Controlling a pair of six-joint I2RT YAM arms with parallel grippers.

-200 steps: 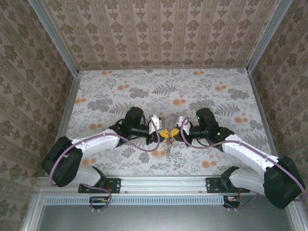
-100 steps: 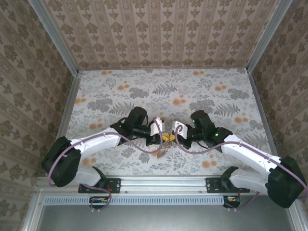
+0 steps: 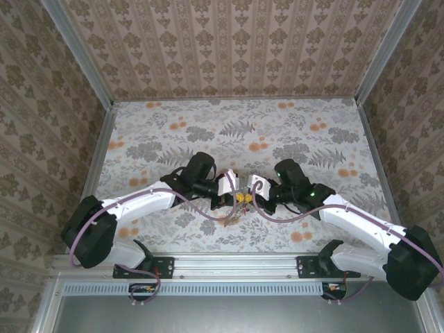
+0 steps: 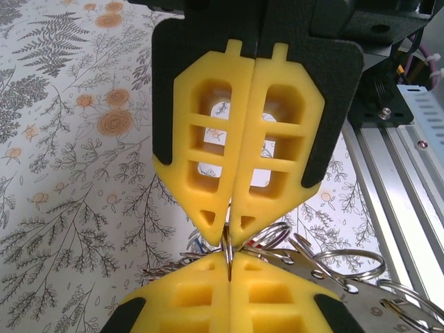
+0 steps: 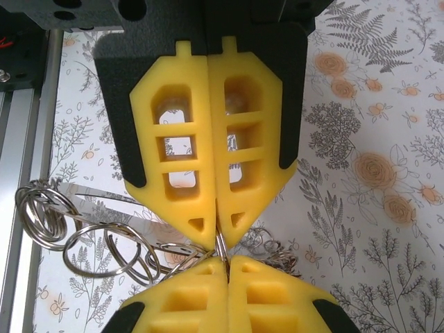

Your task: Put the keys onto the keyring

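Note:
My two grippers meet tip to tip low over the table, the left gripper (image 3: 234,199) facing the right gripper (image 3: 248,198). A thin silver wire keyring (image 4: 227,248) stands edge-on between them. My left gripper (image 4: 229,259) is shut on it, and the right gripper's yellow fingers (image 4: 277,152) pinch it too. From the right wrist, my right gripper (image 5: 227,261) and the left fingers (image 5: 180,159) clamp the same keyring (image 5: 222,247). A bunch of silver rings and flat key-like blades (image 5: 76,229) hangs off it. A speck of blue (image 4: 198,244) shows behind the rings; the keys' heads are otherwise hidden.
The flowered tabletop (image 3: 243,132) stretches away behind the grippers, walled by patterned panels. The aluminium rail (image 3: 236,265) with both arm bases runs along the near edge, close behind the bunch (image 3: 233,216).
My left gripper's jaws have closed onto the ring. Both grippers have barely shifted, and the hanging bunch has swung left.

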